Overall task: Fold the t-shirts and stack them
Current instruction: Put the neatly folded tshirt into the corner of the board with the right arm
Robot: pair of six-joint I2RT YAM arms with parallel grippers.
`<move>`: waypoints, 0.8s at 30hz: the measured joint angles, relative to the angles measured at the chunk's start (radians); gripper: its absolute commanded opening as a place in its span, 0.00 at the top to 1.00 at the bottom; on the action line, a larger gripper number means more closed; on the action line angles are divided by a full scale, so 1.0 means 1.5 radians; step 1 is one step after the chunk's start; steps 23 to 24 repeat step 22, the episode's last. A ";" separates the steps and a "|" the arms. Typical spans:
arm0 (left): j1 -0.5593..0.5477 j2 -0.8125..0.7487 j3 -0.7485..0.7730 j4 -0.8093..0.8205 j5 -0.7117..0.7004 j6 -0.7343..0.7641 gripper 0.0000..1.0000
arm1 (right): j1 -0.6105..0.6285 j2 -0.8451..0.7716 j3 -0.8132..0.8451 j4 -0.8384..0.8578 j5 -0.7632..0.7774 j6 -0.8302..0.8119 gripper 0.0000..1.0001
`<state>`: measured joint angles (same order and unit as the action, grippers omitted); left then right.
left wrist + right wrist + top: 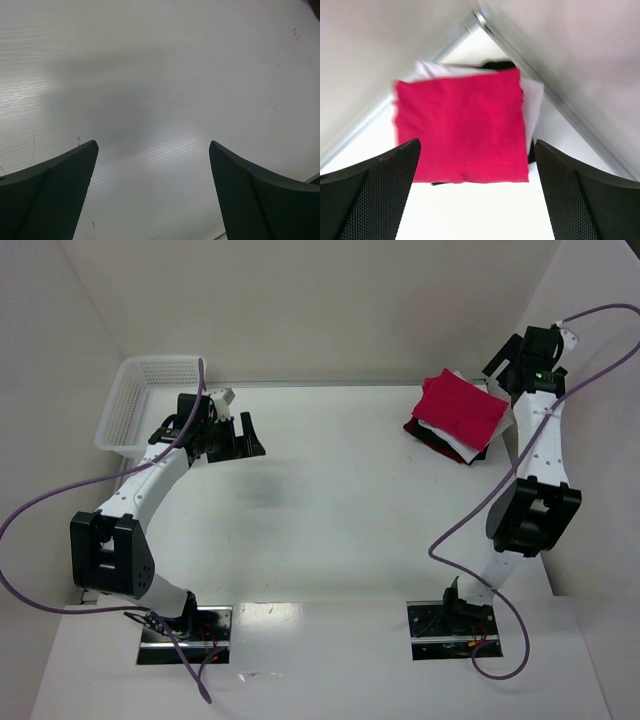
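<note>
The folded crimson red t-shirt (460,406) lies on top of a stack at the table's far right corner. The white t-shirt (462,445) and the dark maroon-black t-shirt (428,433) peek out under it. In the right wrist view the red t-shirt (462,132) covers most of the white one (534,107); a dark edge (497,64) shows behind. My right gripper (508,368) hovers raised by the stack's right side, open and empty (476,192). My left gripper (240,435) is open and empty over bare table at the far left (154,192).
A white plastic mesh basket (143,400) stands at the far left corner, just behind the left arm. White walls enclose the table on the back and sides. Purple cables trail from both arms.
</note>
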<state>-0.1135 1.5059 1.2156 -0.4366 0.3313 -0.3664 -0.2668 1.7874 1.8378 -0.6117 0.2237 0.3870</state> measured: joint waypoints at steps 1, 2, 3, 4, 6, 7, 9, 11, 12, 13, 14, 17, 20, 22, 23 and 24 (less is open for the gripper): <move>0.000 -0.001 0.000 0.000 0.000 0.000 0.01 | 0.004 -0.020 -0.001 0.005 0.001 -0.002 0.00; 0.000 -0.003 0.000 -0.001 0.000 0.000 0.01 | 0.008 -0.042 -0.005 0.014 -0.002 -0.004 0.00; 0.000 -0.005 0.000 -0.001 0.000 0.000 0.01 | 0.011 -0.062 -0.009 0.018 -0.005 -0.006 0.00; 0.000 -0.011 0.000 -0.003 -0.001 0.000 0.01 | 0.016 -0.082 -0.012 0.019 -0.010 -0.008 0.00; 0.000 -0.029 0.000 -0.006 -0.007 0.001 0.01 | 0.024 -0.122 -0.023 0.024 -0.023 -0.010 0.00; 0.000 -0.040 0.000 -0.008 -0.012 0.001 0.01 | 0.027 -0.142 -0.034 0.025 -0.032 -0.010 0.00; 0.000 -0.067 0.002 -0.010 -0.025 0.001 0.01 | 0.033 -0.196 -0.082 0.046 -0.049 -0.010 0.00; 0.000 -0.094 0.008 -0.010 -0.034 0.002 0.01 | 0.040 -0.258 -0.154 0.065 -0.060 -0.007 0.00; 0.000 -0.107 0.012 -0.009 -0.037 0.002 0.01 | 0.043 -0.290 -0.186 0.068 -0.066 -0.006 0.00; 0.000 -0.118 0.016 -0.007 -0.039 0.002 0.01 | 0.046 -0.318 -0.209 0.067 -0.073 -0.003 0.00; 0.000 -0.128 0.019 -0.005 -0.042 0.004 0.01 | 0.048 -0.342 -0.225 0.068 -0.079 -0.002 0.00; 0.000 -0.153 0.023 -0.002 -0.049 0.014 0.01 | 0.049 -0.396 -0.255 0.081 -0.097 0.002 0.00; 0.000 -0.174 0.018 -0.001 -0.065 0.021 0.01 | 0.049 -0.446 -0.306 0.091 -0.112 0.004 0.00; 0.001 -0.195 0.003 -0.002 -0.080 0.031 0.01 | 0.049 -0.469 -0.336 0.090 -0.125 0.005 0.00; 0.001 -0.195 0.003 -0.002 -0.080 0.031 0.01 | 0.049 -0.469 -0.336 0.090 -0.125 0.005 0.00; 0.001 -0.195 0.003 -0.002 -0.080 0.031 0.01 | 0.049 -0.469 -0.336 0.090 -0.125 0.005 0.00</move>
